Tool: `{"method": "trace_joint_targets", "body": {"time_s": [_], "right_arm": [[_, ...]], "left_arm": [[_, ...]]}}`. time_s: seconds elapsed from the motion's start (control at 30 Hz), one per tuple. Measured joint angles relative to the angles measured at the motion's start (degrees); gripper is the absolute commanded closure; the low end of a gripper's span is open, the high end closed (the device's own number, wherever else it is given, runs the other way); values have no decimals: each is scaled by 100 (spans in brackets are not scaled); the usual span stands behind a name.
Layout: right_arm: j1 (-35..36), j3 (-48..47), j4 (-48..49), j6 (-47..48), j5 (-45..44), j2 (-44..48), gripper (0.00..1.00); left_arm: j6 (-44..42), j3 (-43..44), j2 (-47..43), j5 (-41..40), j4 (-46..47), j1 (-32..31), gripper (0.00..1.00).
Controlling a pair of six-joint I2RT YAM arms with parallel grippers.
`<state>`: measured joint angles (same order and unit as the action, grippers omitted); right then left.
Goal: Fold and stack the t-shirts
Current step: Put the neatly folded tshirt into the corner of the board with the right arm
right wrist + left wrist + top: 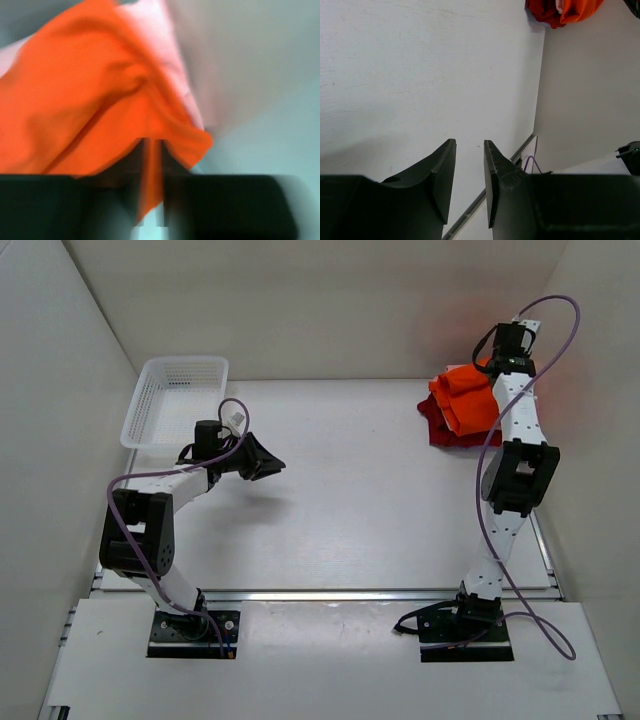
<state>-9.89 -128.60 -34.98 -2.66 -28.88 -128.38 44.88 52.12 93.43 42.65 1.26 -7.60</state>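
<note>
Three shirts lie gathered in one pile at the far right corner of the table. The orange shirt is on top. The dark red shirt shows beneath it at the left and near edges. The pink shirt peeks out from behind the orange one in my right wrist view. No shirt lies loose elsewhere, and the basket at the far left holds none that I can see.

I judge the task close to its end. The folding appears done and the pile is built. The orange layer looks rumpled, so what is left is probably to flatten it and draw back.

My right pincer hangs directly over the pile. A narrow fold of orange cloth shows between its two fingers. That view is blurred, so I cannot tell whether the fold is pinched or lies slack in a small gap, or whether the pincer touches the pile at all.

My left pincer hovers over bare table at the left, well apart from the pile. Its jaws are narrowly apart and hold nothing.
</note>
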Motion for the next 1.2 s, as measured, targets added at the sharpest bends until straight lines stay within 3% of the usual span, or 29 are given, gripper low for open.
{"method": "trace_joint_targets", "body": {"time_s": [0.33, 0.87, 1.2], "right_arm": [[608, 306, -247, -151, 1196, 323, 100], [573, 85, -660, -426, 1670, -269, 100], [402, -225, -199, -466, 2433, -761, 100]], "left_arm": [[59, -35, -33, 13, 57, -2, 60], [107, -111, -31, 42, 210, 31, 60], [90, -111, 15, 42, 199, 39, 59]]}}
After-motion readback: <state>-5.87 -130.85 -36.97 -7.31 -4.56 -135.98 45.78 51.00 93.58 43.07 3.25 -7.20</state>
